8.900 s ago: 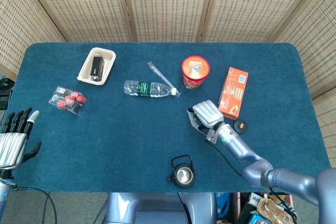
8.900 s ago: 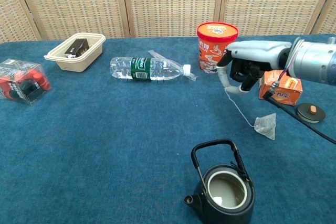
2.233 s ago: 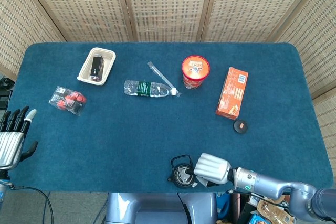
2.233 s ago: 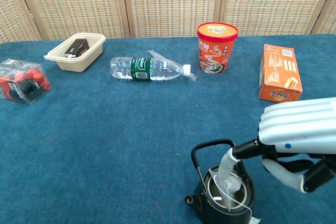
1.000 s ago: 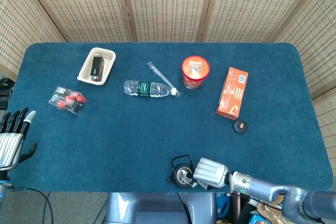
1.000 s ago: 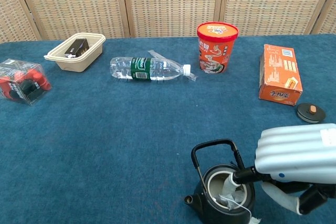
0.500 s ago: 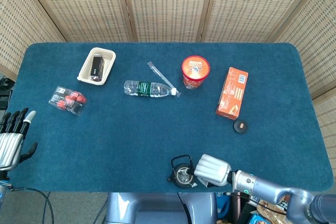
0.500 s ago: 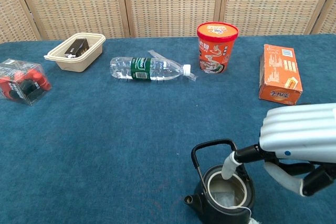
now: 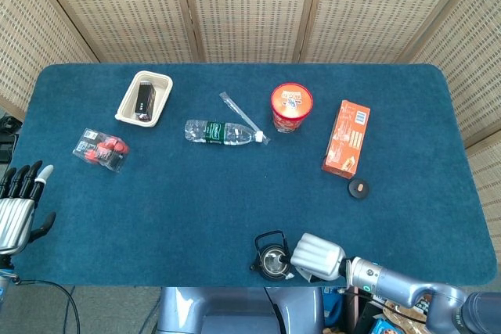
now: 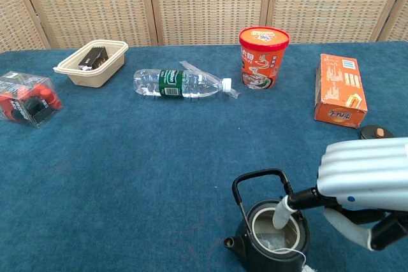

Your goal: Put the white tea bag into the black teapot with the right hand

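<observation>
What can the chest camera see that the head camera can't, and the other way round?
Only the chest view looks down into the black teapot: the white tea bag lies inside, its string trailing over the rim, with a fingertip of the right hand at the opening.

Only the head view shows the left hand, holding nothing at the table's edge, and the whole blue table.

Both show the teapot, right hand, water bottle, red cup, orange box, beige tray and small lid.

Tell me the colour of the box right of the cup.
Orange box, clearest in the chest view.
</observation>
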`<state>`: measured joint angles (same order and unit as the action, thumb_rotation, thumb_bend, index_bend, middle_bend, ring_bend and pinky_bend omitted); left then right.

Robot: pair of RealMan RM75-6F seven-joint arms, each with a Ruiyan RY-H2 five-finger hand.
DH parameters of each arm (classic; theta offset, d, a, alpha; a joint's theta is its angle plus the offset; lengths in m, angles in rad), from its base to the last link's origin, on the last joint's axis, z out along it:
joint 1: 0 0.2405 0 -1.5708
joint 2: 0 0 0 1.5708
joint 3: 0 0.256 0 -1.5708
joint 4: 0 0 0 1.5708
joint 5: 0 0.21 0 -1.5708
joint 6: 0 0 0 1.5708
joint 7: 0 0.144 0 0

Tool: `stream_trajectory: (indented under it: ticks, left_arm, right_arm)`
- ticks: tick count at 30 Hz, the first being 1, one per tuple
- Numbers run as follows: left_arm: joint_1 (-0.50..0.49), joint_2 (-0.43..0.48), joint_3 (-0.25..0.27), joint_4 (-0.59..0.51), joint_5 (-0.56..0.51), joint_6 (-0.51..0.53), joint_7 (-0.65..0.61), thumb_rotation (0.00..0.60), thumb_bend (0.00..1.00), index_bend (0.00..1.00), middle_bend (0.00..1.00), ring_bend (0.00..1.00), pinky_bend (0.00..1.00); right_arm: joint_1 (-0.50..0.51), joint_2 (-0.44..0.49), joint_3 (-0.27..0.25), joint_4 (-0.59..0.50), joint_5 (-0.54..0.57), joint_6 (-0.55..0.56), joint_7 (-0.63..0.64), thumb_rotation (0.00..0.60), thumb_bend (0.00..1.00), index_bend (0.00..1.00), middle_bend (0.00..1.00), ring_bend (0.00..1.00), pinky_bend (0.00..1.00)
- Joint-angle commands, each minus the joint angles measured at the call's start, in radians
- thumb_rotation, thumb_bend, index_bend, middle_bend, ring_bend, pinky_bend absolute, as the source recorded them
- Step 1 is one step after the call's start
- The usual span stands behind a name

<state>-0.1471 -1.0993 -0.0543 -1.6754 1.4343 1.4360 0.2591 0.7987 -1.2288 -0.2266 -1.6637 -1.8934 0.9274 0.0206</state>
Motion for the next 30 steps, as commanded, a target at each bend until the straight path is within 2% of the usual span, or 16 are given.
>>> stream_trajectory:
  ticks: [1, 8, 13, 18, 25, 30]
  left_arm:
    - [0.001, -0.001, 0.001, 0.001, -0.001, -0.001, -0.001, 0.600, 0.37, 0.03, 0.00, 0.00, 0.00]
    - [0.003, -0.005, 0.001, 0.005, -0.002, 0.001, -0.008, 0.600, 0.37, 0.03, 0.00, 0.00, 0.00]
    - [0.004, -0.009, 0.000, 0.009, -0.005, 0.001, -0.014, 0.600, 0.37, 0.03, 0.00, 0.00, 0.00]
    - [0.005, -0.011, 0.001, 0.013, -0.005, 0.000, -0.017, 0.600, 0.37, 0.03, 0.00, 0.00, 0.00]
    - [0.006, -0.023, 0.001, 0.023, -0.007, 0.001, -0.022, 0.600, 0.37, 0.03, 0.00, 0.00, 0.00]
    - [0.015, -0.038, 0.001, 0.033, -0.006, 0.016, -0.026, 0.600, 0.37, 0.02, 0.00, 0.00, 0.00]
  right_arm:
    - [-0.021, 0.031, 0.026, -0.006, 0.018, 0.065, 0.015, 0.489, 1.00, 0.25, 0.99, 0.99, 1.00]
    - [-0.079, 0.086, 0.078, -0.013, 0.078, 0.184, 0.036, 0.483, 1.00, 0.25, 0.97, 0.99, 1.00]
    - [-0.136, 0.092, 0.115, -0.005, 0.148, 0.248, 0.030, 0.460, 0.97, 0.25, 0.91, 0.98, 1.00]
    - [-0.203, 0.083, 0.153, -0.010, 0.240, 0.305, -0.026, 0.365, 0.80, 0.25, 0.78, 0.86, 0.99]
    - [-0.327, 0.063, 0.207, -0.046, 0.402, 0.423, -0.162, 0.356, 0.69, 0.25, 0.61, 0.69, 0.82]
    - [-0.407, 0.043, 0.234, -0.069, 0.503, 0.495, -0.260, 0.353, 0.66, 0.18, 0.45, 0.52, 0.71]
